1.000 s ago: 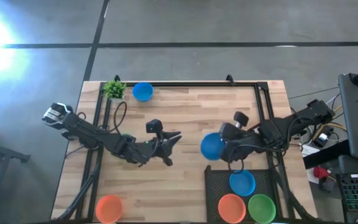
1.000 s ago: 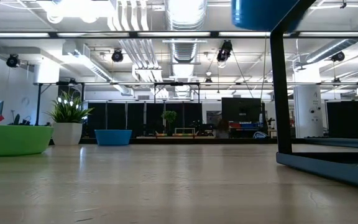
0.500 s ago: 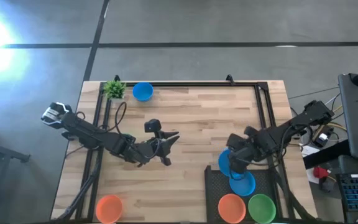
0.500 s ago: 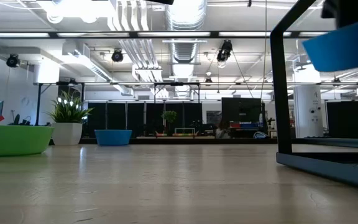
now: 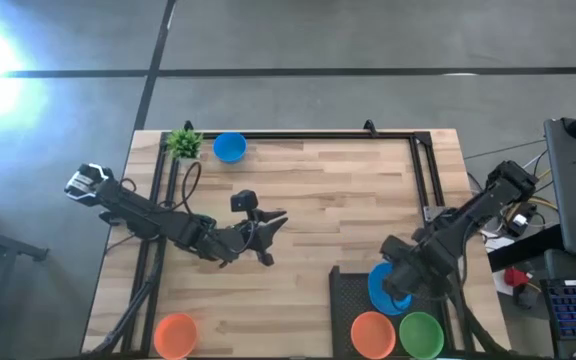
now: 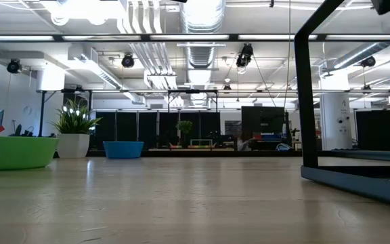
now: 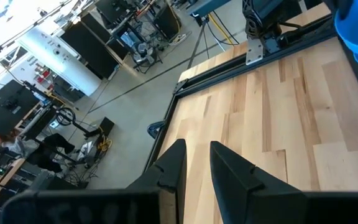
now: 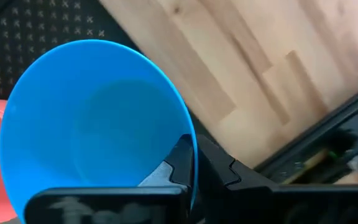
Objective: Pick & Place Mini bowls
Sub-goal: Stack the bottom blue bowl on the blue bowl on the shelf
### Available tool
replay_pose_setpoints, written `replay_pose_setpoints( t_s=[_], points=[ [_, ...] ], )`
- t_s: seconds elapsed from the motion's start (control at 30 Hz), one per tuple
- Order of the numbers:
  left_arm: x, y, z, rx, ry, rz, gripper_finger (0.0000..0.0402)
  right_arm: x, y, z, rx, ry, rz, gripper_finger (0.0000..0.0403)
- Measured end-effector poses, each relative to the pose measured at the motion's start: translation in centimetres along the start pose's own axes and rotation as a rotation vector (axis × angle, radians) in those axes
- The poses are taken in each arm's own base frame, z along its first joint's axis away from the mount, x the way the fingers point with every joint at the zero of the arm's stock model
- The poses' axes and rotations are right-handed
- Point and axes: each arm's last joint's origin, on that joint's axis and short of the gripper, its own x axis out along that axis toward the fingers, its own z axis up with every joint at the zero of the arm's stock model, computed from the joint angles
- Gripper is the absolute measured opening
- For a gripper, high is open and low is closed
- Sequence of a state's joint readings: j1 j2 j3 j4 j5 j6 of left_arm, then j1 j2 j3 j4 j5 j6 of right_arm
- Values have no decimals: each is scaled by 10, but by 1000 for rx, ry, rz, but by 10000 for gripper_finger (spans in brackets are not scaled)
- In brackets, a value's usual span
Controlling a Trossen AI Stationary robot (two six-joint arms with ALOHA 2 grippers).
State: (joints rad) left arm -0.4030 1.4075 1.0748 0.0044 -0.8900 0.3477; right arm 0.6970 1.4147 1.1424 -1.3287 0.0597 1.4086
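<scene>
My right gripper point(image 5: 396, 282) is over the black tray point(image 5: 346, 290) at the table's near right, shut on a blue mini bowl point(image 8: 92, 118). In the high view that bowl point(image 5: 380, 285) shows as one blue patch; whether another blue bowl lies under it I cannot tell. An orange bowl point(image 5: 372, 331) and a green bowl point(image 5: 421, 334) sit in the tray. Another orange bowl point(image 5: 176, 334) stands on the near left of the table, a blue one point(image 5: 229, 147) at the far edge. My left gripper point(image 5: 271, 238) hovers open over mid-table. A green bowl point(image 6: 15, 152) shows in the low view. My right gripper pinches the blue bowl's rim point(image 8: 190, 134), one finger point(image 8: 178, 163) inside the bowl and the other outside its wall. The bowl is tilted in the hold, above the tray's mat. Whether its underside touches anything is hidden by the bowl itself.
A small potted plant point(image 5: 183, 143) stands at the far left corner beside the blue bowl. Black frame rails point(image 5: 423, 170) run along the table's far and side edges. Bare wood point(image 5: 318, 190) lies between the two arms.
My right gripper has carried the blue bowl from mid-table toward the near edge and slightly right, coming over the tray and going lower. The bowl has tipped on the way and has left the low view. My left arm has stayed put.
</scene>
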Motion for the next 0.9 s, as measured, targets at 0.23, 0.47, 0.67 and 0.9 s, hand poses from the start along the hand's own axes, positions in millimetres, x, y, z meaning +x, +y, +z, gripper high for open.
replay_pose_setpoints(
  t_s=[0.23,0.47,0.67,0.9],
  points=[
    [0,0,0,0,-1,-2,69,20,6,-11,-10,-9,57,8],
    [0,0,0,-1,-1,-1,69,33,3,-13,28,-6,33,8],
    [0,0,0,-1,-1,-1,69,37,1,-15,39,5,19,8],
    [0,0,0,-1,-2,-1,69,35,2,-14,20,4,27,9]
  ],
)
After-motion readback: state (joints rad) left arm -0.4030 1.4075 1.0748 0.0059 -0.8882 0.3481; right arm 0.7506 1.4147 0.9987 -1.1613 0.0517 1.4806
